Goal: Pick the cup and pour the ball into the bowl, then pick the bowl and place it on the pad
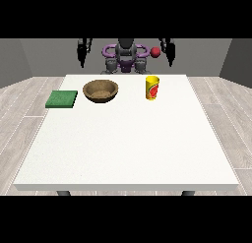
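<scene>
A yellow cup (152, 87) with a red mark stands upright on the far right part of the white table (128, 143). A red ball (155, 51) is in the air above the cup, just beside the hand at the view's right (169, 49). A brown bowl (101, 90) sits left of the cup, and a green pad (62, 99) lies at the table's left edge. The hand at the view's left (83, 50) is raised behind the table's far edge. Both hands hang with straight fingers and hold nothing.
The robot's torso (126, 57) stands behind the table's far edge. A grey wood floor (19, 104) surrounds the table.
</scene>
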Motion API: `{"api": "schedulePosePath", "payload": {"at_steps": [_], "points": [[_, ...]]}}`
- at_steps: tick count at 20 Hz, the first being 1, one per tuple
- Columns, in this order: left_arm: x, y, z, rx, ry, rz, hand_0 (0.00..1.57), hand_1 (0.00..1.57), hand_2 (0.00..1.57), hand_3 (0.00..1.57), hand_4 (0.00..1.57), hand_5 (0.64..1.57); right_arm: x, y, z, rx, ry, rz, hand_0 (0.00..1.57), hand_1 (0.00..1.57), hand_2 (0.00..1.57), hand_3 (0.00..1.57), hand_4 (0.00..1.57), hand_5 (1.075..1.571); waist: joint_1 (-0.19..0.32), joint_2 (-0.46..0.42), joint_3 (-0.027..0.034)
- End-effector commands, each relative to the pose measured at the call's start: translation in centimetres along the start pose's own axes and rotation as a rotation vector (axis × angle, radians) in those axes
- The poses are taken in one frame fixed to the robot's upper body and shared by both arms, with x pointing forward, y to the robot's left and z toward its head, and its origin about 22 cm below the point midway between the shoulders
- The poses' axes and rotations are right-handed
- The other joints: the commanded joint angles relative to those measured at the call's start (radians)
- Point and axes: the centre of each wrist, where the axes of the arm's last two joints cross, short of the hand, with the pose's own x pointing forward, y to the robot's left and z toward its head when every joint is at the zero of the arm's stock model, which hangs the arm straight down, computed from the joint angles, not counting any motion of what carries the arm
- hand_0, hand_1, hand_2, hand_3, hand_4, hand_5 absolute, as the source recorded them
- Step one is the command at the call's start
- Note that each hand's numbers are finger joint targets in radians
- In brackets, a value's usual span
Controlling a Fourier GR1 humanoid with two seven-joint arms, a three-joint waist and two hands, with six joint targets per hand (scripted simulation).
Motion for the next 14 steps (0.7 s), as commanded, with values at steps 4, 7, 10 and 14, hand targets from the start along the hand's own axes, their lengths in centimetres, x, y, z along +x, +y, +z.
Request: {"api": "schedulePosePath", "payload": {"at_steps": [4,7,10,14], "points": [[2.7,1.0,-0.4,-0.002,-0.027,-0.031,0.0,0.0,0.0,0.0,0.0,1.562,2.7,-0.8,-0.3,0.005,-0.028,0.017,0.0,0.0,0.0,0.0,0.58,1.57,0.001,-0.231,0.0019],[0.7,-1.3,2.8,-0.011,0.153,0.202,0.0,0.0,0.0,0.0,0.0,1.562,0.1,0.8,3.3,-0.018,0.166,-0.189,0.0,0.0,0.0,0.0,0.58,1.57,-0.015,-0.408,0.0005],[0.9,-2.1,4.4,0.009,0.215,0.23,0.0,0.0,0.0,0.0,0.0,1.561,1.4,0.4,4.2,-0.021,0.221,-0.253,0.0,0.0,0.0,0.0,0.52,1.57,-0.029,-0.444,0.0001],[4.0,0.5,5.2,0.021,0.181,0.188,0.0,0.0,0.0,0.0,0.0,1.551,5.0,-1.4,5.4,-0.038,0.18,-0.246,0.0,0.0,0.0,0.0,0.53,1.569,-0.024,-0.386,0.0002]]}}
